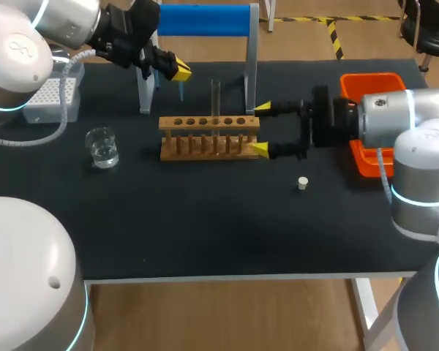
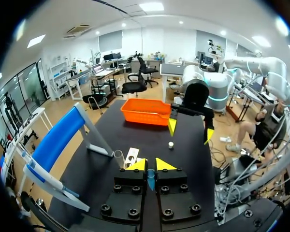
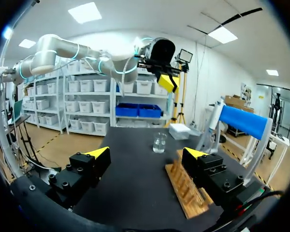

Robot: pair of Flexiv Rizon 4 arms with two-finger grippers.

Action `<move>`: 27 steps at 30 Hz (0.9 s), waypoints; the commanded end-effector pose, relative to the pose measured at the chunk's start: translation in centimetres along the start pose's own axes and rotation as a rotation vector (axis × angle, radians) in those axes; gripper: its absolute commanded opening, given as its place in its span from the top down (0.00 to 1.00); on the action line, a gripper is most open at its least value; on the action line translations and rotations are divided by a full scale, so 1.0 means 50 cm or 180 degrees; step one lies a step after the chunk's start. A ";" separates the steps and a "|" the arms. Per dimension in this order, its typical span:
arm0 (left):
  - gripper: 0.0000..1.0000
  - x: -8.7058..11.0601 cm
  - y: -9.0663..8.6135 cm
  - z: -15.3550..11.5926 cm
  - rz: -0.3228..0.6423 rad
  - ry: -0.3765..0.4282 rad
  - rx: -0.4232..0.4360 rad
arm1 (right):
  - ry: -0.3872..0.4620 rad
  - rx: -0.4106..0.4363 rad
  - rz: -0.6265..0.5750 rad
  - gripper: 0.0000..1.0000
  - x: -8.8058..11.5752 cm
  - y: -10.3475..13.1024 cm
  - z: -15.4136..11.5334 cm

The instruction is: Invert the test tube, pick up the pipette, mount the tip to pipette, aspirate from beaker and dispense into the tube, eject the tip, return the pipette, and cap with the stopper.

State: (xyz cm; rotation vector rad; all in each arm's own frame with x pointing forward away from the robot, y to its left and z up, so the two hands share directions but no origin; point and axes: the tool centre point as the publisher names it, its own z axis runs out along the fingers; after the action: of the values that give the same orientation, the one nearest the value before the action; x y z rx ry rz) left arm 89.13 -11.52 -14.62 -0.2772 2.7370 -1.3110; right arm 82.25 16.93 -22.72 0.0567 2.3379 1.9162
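My left gripper pinches the pipette tip, held at 11 o'clock of the rack, likely for the pipette. My right gripper, spread, moves high above the table by the rack's 3 o'clock end, probably to take the tip. The beaker sits at 9 o'clock.

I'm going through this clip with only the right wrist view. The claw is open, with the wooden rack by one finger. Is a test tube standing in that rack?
Observer: Yes. The head view shows one clear test tube upright in a middle hole of the wooden rack.
Operator: Where is the stopper?
Observer: The stopper lies on the table, apart from the rack, just nearer the camera than the right claw.
Operator: Is the left claw empty?
Observer: No. In the left wrist view the left claw is shut on the pipette tip; only a slim blue part shows.
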 end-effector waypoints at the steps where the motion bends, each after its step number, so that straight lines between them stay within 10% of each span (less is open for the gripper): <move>1: 1.00 0.001 -0.001 -0.003 -0.0004 0.0004 -0.0010 | 0.0141 -0.0125 -0.0028 0.00 -0.028 0.014 0.053; 13: 1.00 0.001 -0.001 -0.003 -0.0004 0.0004 -0.0010 | 0.0367 -0.0402 0.0006 0.01 -0.056 0.069 0.118; 27: 1.00 0.001 -0.001 -0.003 -0.0004 0.0004 -0.0010 | 0.0633 -0.0531 0.0233 0.43 -0.093 0.111 0.182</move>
State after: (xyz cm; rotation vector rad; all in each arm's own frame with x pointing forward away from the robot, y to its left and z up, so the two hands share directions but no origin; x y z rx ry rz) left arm 89.14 -11.50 -14.64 -0.2772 2.7363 -1.3119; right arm 86.68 25.42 -18.76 -0.0448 2.2888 2.2311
